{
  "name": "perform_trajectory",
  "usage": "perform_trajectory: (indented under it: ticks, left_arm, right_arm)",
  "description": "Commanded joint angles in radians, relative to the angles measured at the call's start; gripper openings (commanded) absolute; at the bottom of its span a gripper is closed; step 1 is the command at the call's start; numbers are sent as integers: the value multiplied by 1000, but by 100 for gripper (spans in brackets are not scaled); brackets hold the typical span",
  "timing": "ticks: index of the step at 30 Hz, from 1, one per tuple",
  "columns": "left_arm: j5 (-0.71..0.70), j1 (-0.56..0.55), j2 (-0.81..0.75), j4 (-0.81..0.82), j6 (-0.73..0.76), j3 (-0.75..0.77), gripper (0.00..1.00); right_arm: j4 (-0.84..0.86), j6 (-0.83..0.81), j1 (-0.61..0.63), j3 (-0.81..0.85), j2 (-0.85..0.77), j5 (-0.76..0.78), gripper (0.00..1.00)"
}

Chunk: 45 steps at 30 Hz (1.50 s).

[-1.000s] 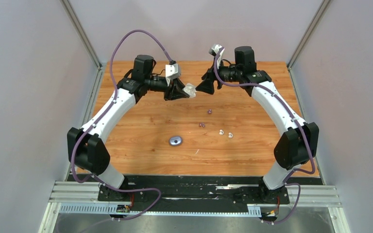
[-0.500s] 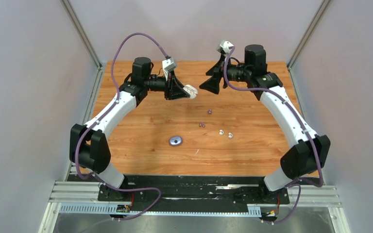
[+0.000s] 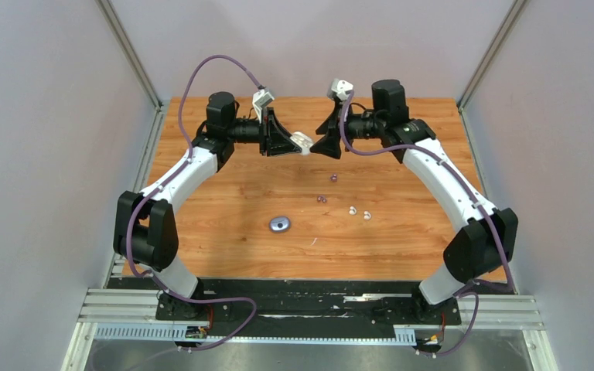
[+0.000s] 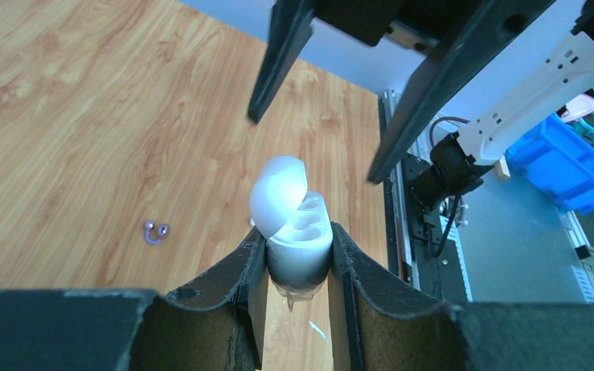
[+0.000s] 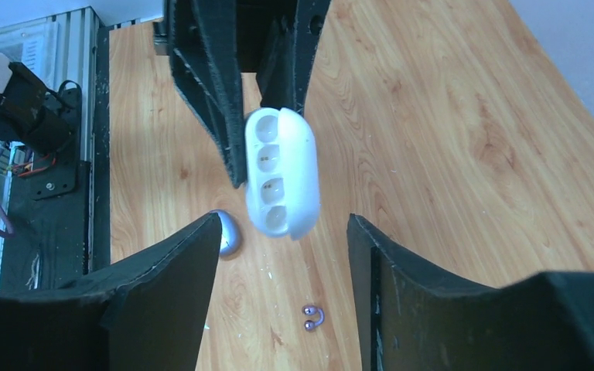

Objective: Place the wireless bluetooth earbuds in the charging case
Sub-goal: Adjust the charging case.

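- A wooden table (image 3: 224,201) fills the middle of the top view, with grey walls (image 3: 46,154) on three sides.
- Two cases: my left gripper (image 4: 298,251) pinches the white charging case (image 5: 282,174), lid open, at upper centre. The purple case (image 3: 280,224) lies lower centre.
- My right gripper (image 5: 282,232) is spread wide, facing the white charging case.
- Right of centre lie two white earbuds (image 3: 352,209), and purple earbuds (image 3: 333,178) at two spots.

A wood-grain table (image 3: 224,201) is boxed in on three sides by plain, pale lilac-grey walls (image 3: 39,154), with slanting aluminium posts (image 3: 129,54) at the back corners. A black plate (image 3: 309,297) and aluminium rails (image 3: 116,309) run along its near edge. The light is soft and even, and a blue bin (image 4: 561,158) stands outside the enclosure.
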Motion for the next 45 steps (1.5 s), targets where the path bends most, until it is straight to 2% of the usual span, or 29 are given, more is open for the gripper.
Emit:
perform_trajectory:
  ticks: [1,4,11,21,29,33,36,37,38,39,40,41,42,44,45]
  left_arm:
    - [59,-1,-11,13,15,35,0]
    - [62,-1,-18,-46,64,46,0]
    - [69,-1,-15,-60,81,56,0]
    - [38,0,-18,-10,38,40,0]
    - [47,2,-10,59,-28,30,0]
    - [51,2,-9,60,-25,30,0]
    - [46,2,-12,43,-8,31,0]
    - [31,2,-12,34,0,32,3]
    - [21,2,-14,-7,29,40,23]
    - [-20,2,-17,-85,50,48,35]
    - [-44,2,-25,-132,110,67,54]
    - [-99,3,-30,-238,146,79,61]
    - [-112,4,-47,-288,227,103,74]
    - [-152,12,-88,-401,328,129,86]
    - [-165,23,-102,-438,346,135,88]
  right_arm:
    - [-10,-75,16,85,62,14,58]
    - [-8,-74,17,117,87,16,52]
    - [-9,-77,16,103,97,-2,37]
    - [-12,-57,25,57,91,-43,29]
    - [-8,-122,40,47,87,62,27]
    - [6,-103,40,52,90,44,17]
    - [19,-88,39,58,90,29,0]
    - [19,-87,38,59,90,30,0]
    - [20,-89,39,60,90,39,0]
    - [20,-99,39,58,86,52,0]
    - [20,-109,39,57,80,66,0]
    - [11,-135,39,55,74,77,0]
    - [-1,-160,39,54,67,88,0]
    - [-35,-211,39,58,55,99,0]
    - [-58,-235,41,61,51,98,0]
